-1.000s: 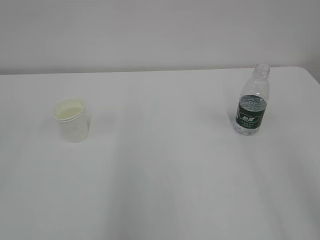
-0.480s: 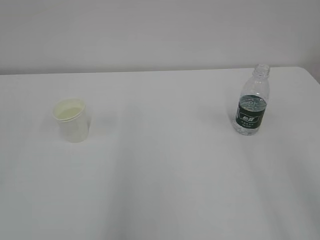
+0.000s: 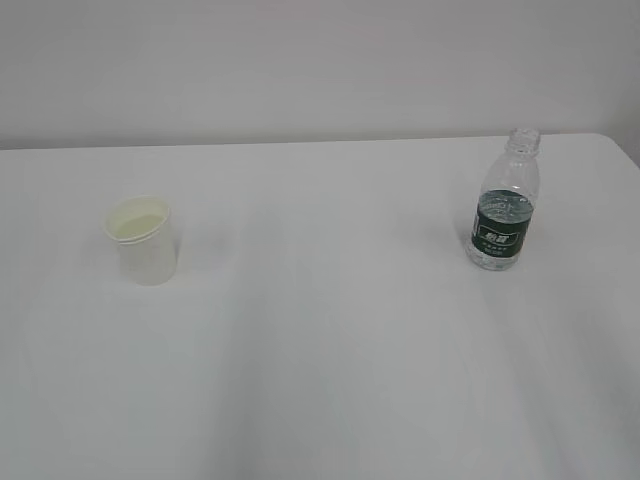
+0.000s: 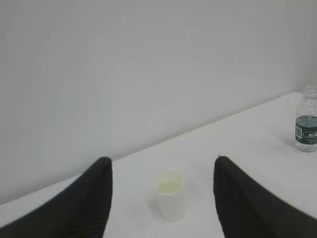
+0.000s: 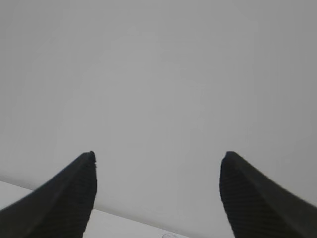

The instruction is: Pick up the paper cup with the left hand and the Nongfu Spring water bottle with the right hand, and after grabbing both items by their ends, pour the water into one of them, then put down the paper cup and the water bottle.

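The biggest thing here is the white table (image 3: 330, 380). It fills most of the exterior view, with a plain pale wall (image 3: 320, 60) behind it.

Next in size is the Nongfu Spring water bottle (image 3: 503, 205). It stands upright on the right side of the table, near the far edge. It has no cap, and the water (image 3: 498, 255) sits low inside it.

Smaller again is the paper cup (image 3: 144, 240). It stands upright on the left side of the table, well apart from the bottle. I cannot tell if anything is in it.

No arm shows in the exterior view. The left hand (image 4: 161, 166) shows only in its own wrist view. Its two black fingers (image 4: 96, 193) are spread wide with nothing between them. The cup stands farther off on the table, lined up with the gap. The bottle shows small at the right edge of that view.

The right hand (image 5: 158, 158) has its fingers (image 5: 79, 188) spread very wide too, and it holds nothing. It looks mostly at the wall. A tiny clear bit at the bottom edge may be the bottle top, but that is too small to be sure.

I think this is the very first step, since nothing is picked up yet. Next, the left hand needs to go forward and down until its fingers are on both sides of the cup, then close softly so the cup does not squash. The right hand needs to dip down to find the bottle and hold it firmly, because it is open and could spill.
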{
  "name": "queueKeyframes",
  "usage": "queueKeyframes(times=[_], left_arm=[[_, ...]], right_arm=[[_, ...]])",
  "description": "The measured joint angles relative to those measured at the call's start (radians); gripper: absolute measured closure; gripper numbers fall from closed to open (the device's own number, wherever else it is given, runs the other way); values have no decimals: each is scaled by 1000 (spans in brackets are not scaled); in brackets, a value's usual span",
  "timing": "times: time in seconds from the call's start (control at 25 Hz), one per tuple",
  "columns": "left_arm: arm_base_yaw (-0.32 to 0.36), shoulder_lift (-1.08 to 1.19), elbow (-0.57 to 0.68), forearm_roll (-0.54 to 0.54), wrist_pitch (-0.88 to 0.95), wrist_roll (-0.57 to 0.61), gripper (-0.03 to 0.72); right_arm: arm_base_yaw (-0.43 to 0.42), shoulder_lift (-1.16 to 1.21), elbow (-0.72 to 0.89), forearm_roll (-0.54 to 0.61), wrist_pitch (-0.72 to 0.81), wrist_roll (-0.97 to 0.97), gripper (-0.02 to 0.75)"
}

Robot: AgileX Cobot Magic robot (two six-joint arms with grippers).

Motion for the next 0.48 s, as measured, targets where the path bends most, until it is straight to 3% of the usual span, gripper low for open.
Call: queueKeyframes(times=[0.48], left_arm=[[0, -4, -18, 39, 15, 0, 228]], right_arm=[[0, -21, 0, 0, 9, 51, 148]])
